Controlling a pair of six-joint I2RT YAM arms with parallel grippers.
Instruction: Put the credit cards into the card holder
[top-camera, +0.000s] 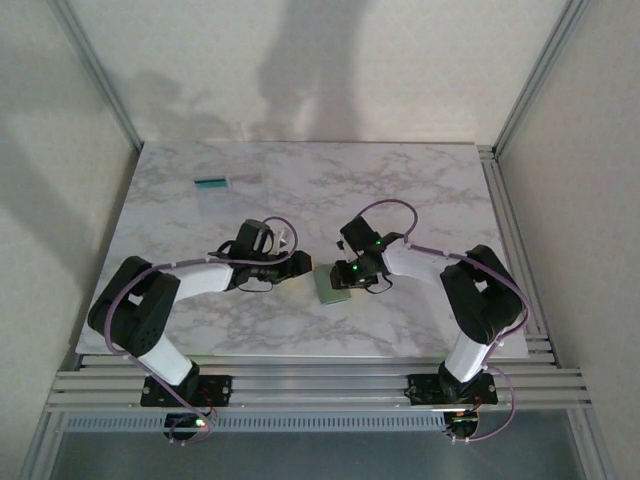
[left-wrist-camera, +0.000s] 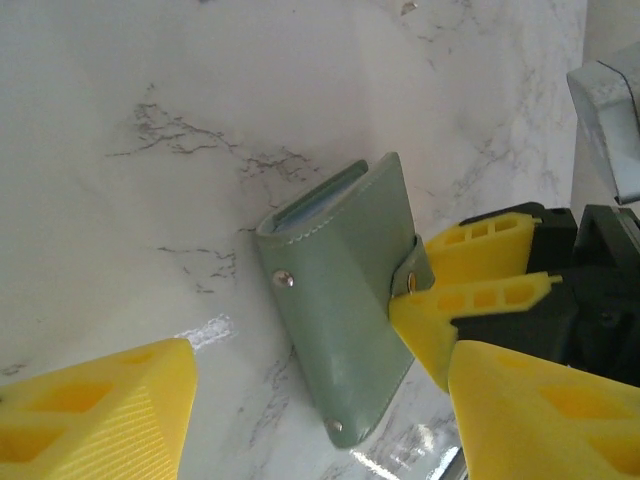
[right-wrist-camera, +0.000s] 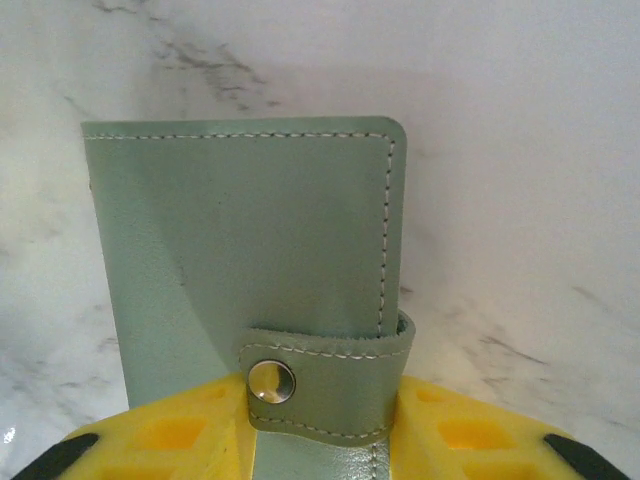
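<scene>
No legible text on the card holder (right-wrist-camera: 240, 230); far teal card (top-camera: 211, 184) perhaps too small.

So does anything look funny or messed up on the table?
Nothing looks broken or spilled. One teal card lies by itself at the far left of the table, a long way from the card holder. The right gripper is pinching the holder's strap.

Lab enclosure: aluminium frame (top-camera: 300, 385), marble table (top-camera: 400, 180).

White marble-patterned tabletop (top-camera: 420, 190), plain cream walls (top-camera: 300, 60); aluminium frame rails (top-camera: 320, 385), soft shadows
</scene>
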